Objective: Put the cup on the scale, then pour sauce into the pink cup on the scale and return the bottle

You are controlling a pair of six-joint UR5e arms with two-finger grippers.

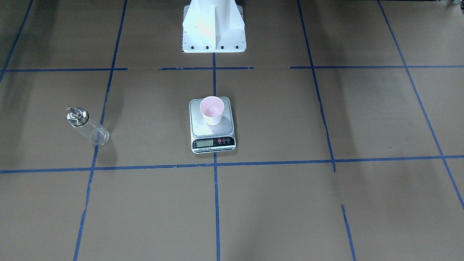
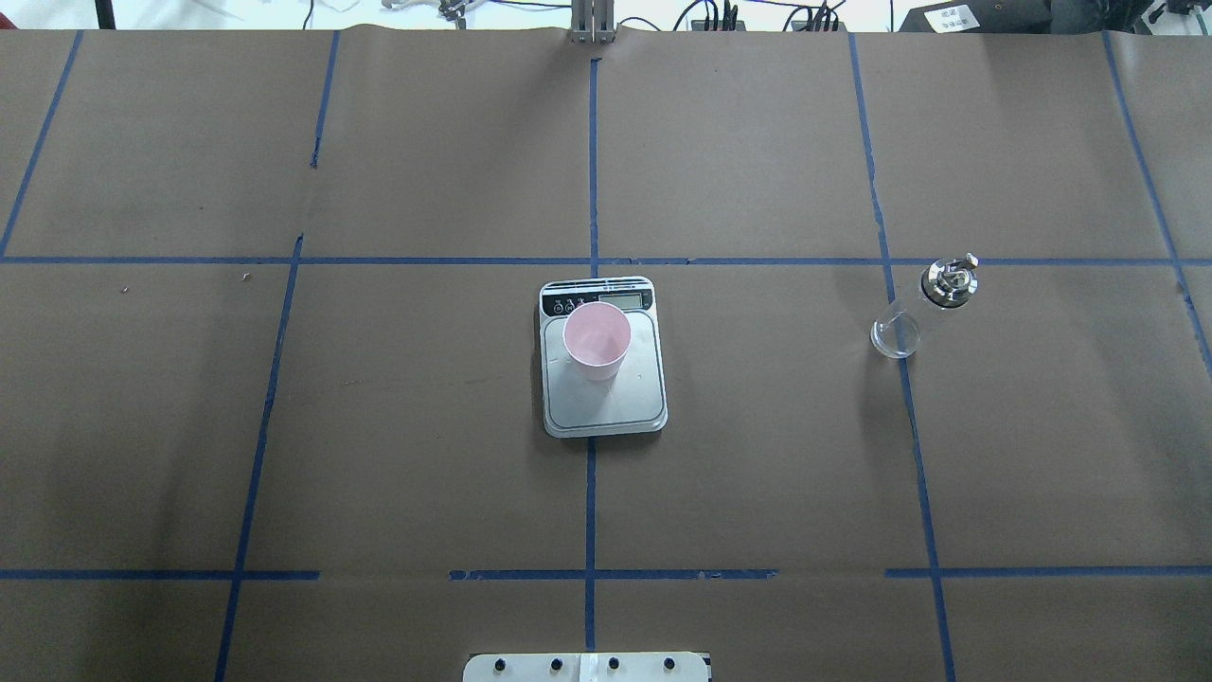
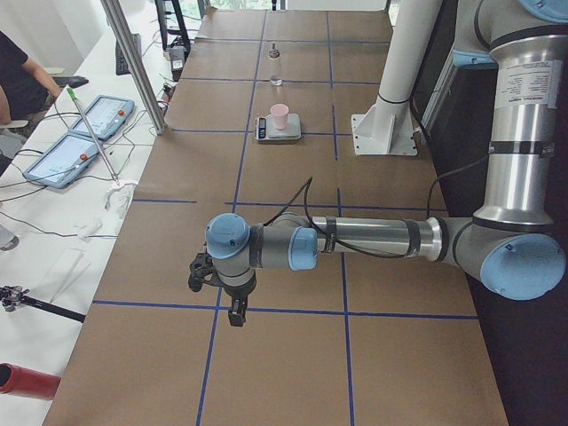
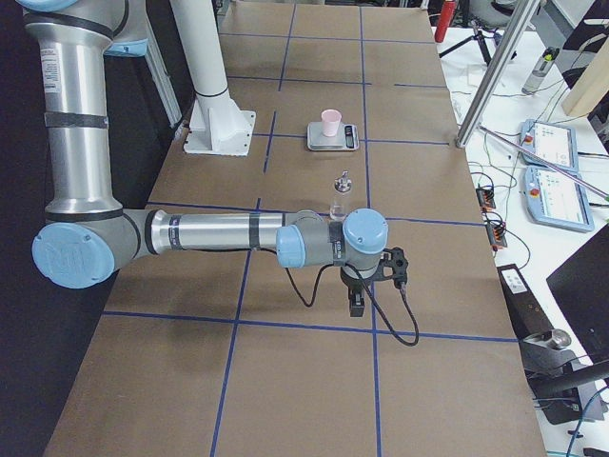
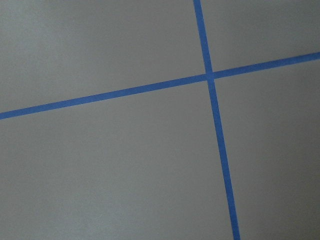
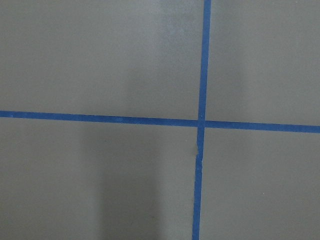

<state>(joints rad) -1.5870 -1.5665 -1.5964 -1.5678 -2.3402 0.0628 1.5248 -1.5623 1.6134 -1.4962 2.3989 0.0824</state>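
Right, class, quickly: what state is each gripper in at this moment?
Left gripper: empty; whether open or closed cannot be told, as it shows only in a side view.
Right gripper: empty as well; whether open or closed cannot be told, for the same reason.

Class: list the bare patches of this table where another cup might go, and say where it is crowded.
Bare paper lies between the scale and the bottle, across the robot's left half beside the scale, and between scale and robot base. Only the scale, bearing the cup, and the bottle's spot are taken.

Table (image 2: 379,426) — scale (image 2: 606,403), bottle (image 2: 920,308).
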